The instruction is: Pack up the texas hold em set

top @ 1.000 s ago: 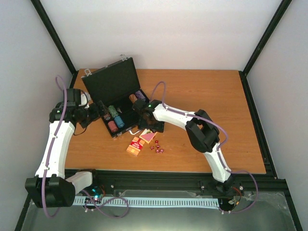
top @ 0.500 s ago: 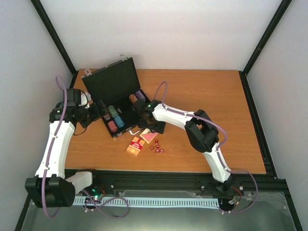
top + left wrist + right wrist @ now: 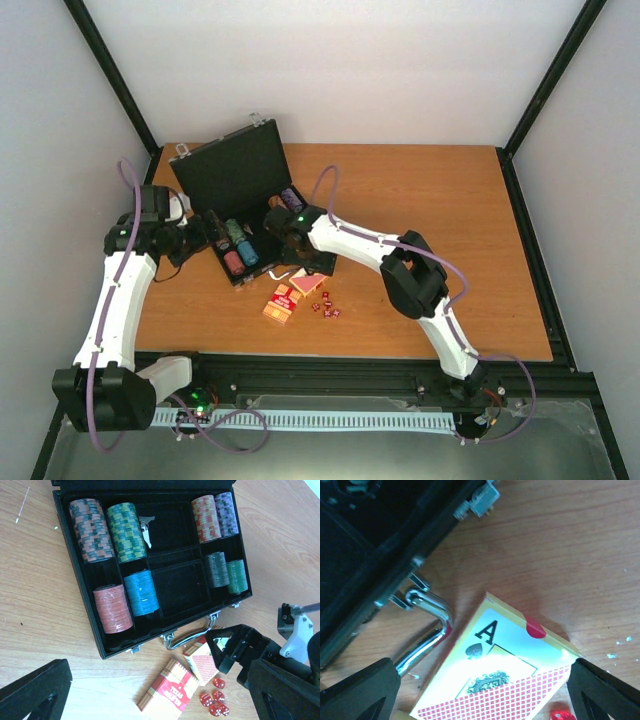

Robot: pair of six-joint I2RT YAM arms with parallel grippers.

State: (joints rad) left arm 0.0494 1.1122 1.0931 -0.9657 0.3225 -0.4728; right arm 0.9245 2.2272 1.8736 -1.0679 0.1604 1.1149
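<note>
The open briefcase (image 3: 232,178) is my landmark, and the thing I am after is the card box (image 3: 506,679) with the ace of spades on its flap. It lies flat on the bench (image 3: 440,210), just outside the briefcase's front wall and beside the silver handle (image 3: 428,614). One long edge sits close enough to the handle that I cannot say whether they touch. My right fingers (image 3: 357,692) are spread wide and grip nothing, one on each side of that box, so it lies directly below them. Its long axis runs nearly along the front wall, and my closing line crosses its width at a slight skew. Its far end is cut off in my wrist view, so I judge the angle only roughly. My left fingers (image 3: 34,690) are also open and empty. They hover off the briefcase's left end, well away from the box, so the right arm is clearly nearer and should make this pick. A second card box (image 3: 169,692) and the small red dice (image 3: 215,702) lie a little farther out from the front wall. Inside the briefcase the chip stacks (image 3: 122,530) fill the outer slots, and the middle compartment (image 3: 180,587) behind the handle looks bare. I take that as the spot for the box.
</note>
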